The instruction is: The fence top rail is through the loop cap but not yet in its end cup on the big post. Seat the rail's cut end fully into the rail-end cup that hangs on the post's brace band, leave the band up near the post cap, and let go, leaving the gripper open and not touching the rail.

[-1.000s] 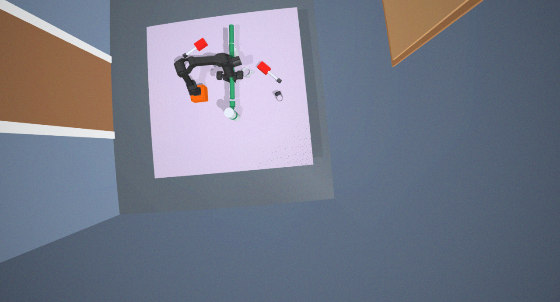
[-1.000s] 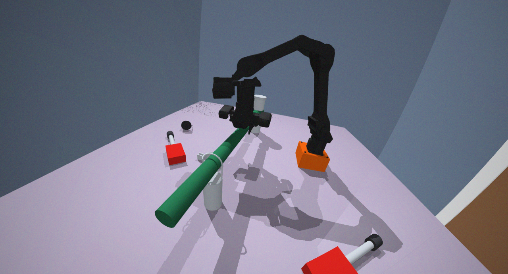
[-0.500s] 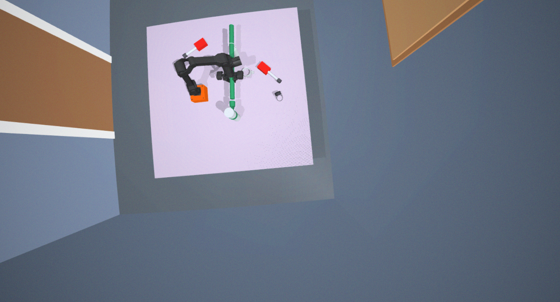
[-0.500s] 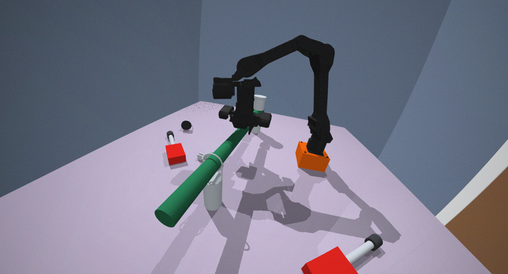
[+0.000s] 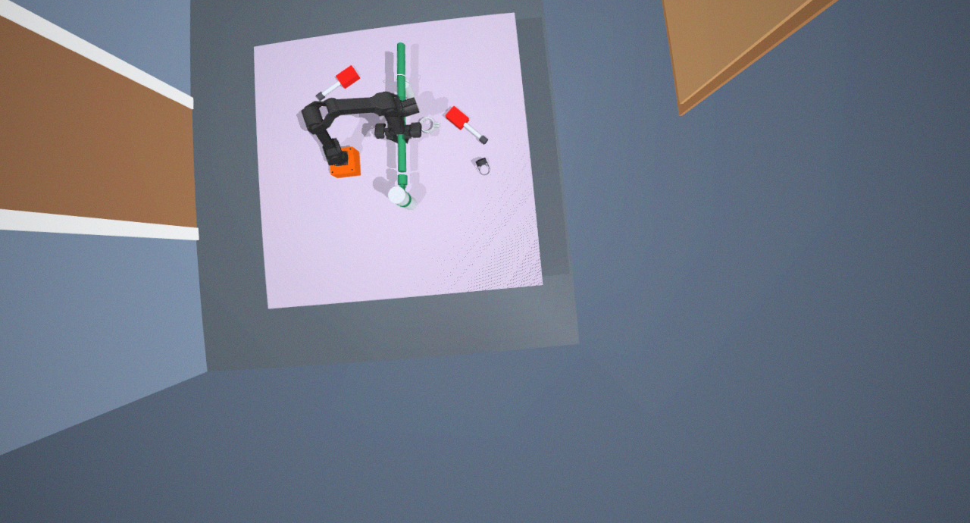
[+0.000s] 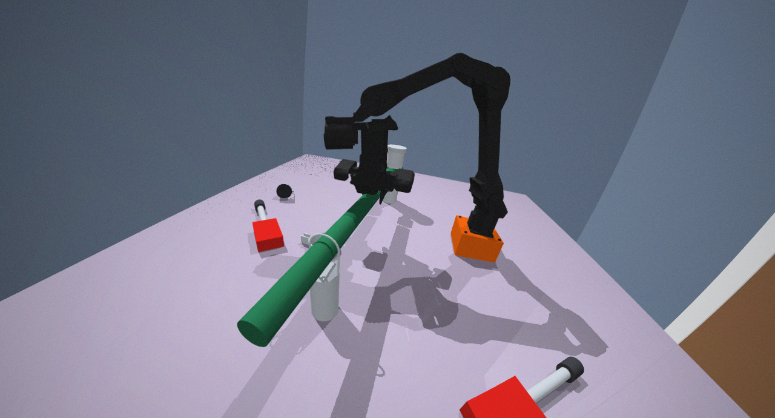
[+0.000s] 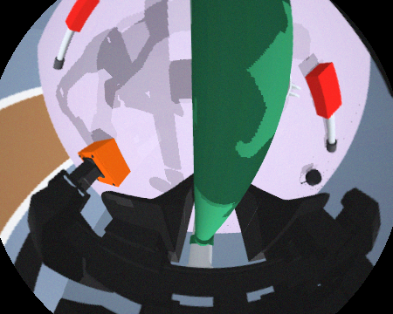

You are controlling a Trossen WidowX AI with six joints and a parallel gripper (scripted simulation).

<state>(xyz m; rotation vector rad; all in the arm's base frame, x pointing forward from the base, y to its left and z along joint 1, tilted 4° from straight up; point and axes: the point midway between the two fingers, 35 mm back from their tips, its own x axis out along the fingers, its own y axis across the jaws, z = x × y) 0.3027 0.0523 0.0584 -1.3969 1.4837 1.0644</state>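
Pale lilac covered the bench [image 6: 542,242], where the end effector [image 6: 373,190] stood clamped on the green rail [image 6: 303,269], which ran through the loop cap [image 6: 325,241] toward the big post [image 6: 397,156]. Its cut end looked near or at the rail-end cup [image 5: 402,179]. I'd keep pushing straight along the rail's axis, level, without nudging the band down.

We note the green top rail [image 6: 303,274] lying level and straight, clamped between the jaws near its cut end. Behind the jaws it passes through the white loop cap [image 6: 325,241]. Just ahead of the jaws stands the white big post [image 5: 398,195] carrying the green rail-end cup [image 5: 401,178].
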